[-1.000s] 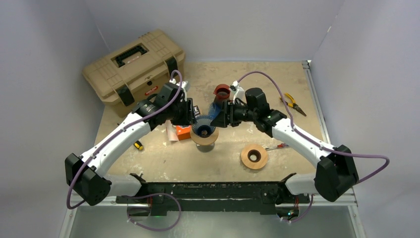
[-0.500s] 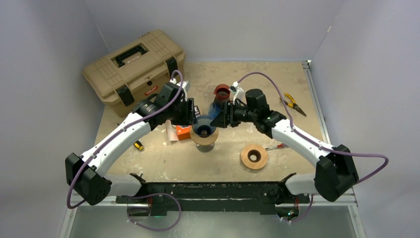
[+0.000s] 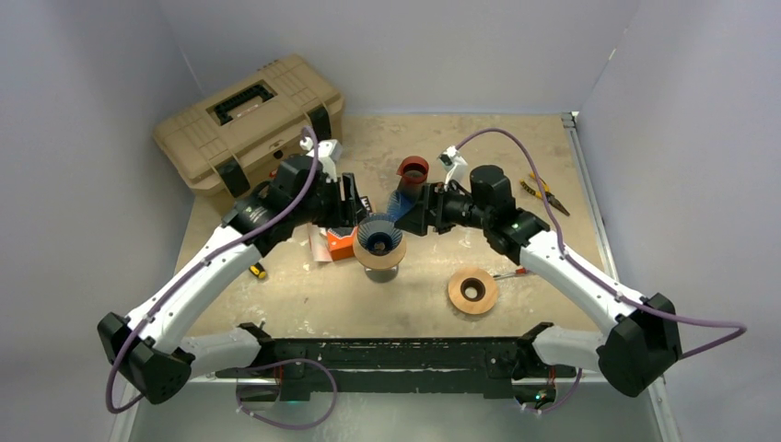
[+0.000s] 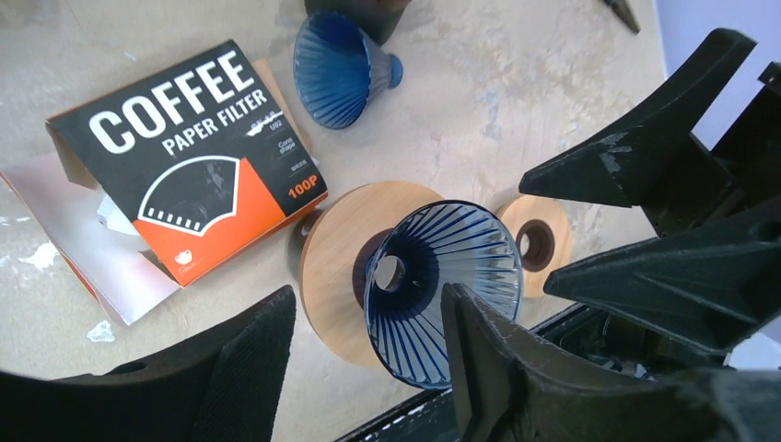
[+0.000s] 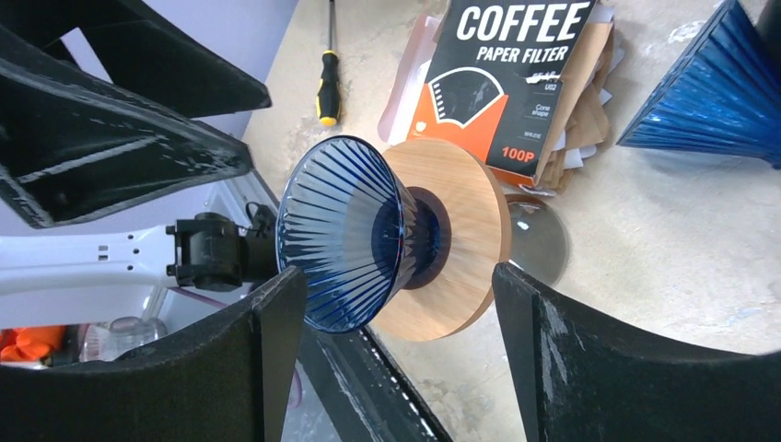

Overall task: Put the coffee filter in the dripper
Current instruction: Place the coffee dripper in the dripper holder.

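The blue ribbed glass dripper [image 3: 380,237] stands in a round wooden collar [image 3: 379,258] at the table's middle, and its cone looks empty. The coffee filter pack [image 3: 339,241], black and orange, lies just to its left, with brown filter papers [image 5: 576,120] sticking out. My left gripper [image 3: 355,207] is open just left of the dripper. My right gripper [image 3: 412,218] is open just right of it. The left wrist view shows the dripper [image 4: 442,285] between my open left gripper [image 4: 368,313]. The right wrist view shows it [image 5: 341,230] in front of my open right gripper [image 5: 396,285]. No loose filter shows.
A second blue dripper [image 3: 402,203] lies on its side behind the first, near a red-brown cup [image 3: 413,169]. A spare wooden ring [image 3: 472,290] lies at the front right. A tan toolbox [image 3: 249,120] stands at the back left. Pliers [image 3: 543,193] and screwdrivers [image 3: 258,270] lie about.
Both grippers have risen a little and opened wider. The dripper has stayed in its collar.
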Available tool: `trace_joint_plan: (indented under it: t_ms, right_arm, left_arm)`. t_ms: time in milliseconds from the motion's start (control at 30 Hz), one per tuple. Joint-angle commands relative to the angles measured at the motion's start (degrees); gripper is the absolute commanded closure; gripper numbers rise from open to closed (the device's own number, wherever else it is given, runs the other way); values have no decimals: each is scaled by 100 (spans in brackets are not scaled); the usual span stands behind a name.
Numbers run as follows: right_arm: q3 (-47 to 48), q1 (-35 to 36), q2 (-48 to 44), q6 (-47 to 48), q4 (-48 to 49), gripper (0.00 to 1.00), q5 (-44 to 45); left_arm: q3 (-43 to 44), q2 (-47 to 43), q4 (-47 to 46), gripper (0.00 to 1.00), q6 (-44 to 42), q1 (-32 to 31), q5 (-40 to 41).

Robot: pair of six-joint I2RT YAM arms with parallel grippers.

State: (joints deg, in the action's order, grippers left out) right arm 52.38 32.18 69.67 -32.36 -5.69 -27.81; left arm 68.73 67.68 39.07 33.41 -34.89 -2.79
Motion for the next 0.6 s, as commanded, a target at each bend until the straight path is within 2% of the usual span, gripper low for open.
trace_joint_plan:
  t_ms: [0, 333, 500, 567]
  right_arm:
    - [211, -20, -328, 46, -27, 22, 410]
    - [163, -19, -524, 72, -111, 19, 636]
    - [128, -28, -549, 50, -103, 17, 672]
    - [132, -28, -555, 46, -112, 17, 672]
  left_arm:
    - [-166, -482, -498, 39, 65, 27, 434]
    - [-786, -1348, -1007, 23, 410, 27, 1143]
    - [-1024, -1592, -963, 18, 484, 28, 1571]
    - [-1051, -1608, -835, 13, 510, 27, 1731]
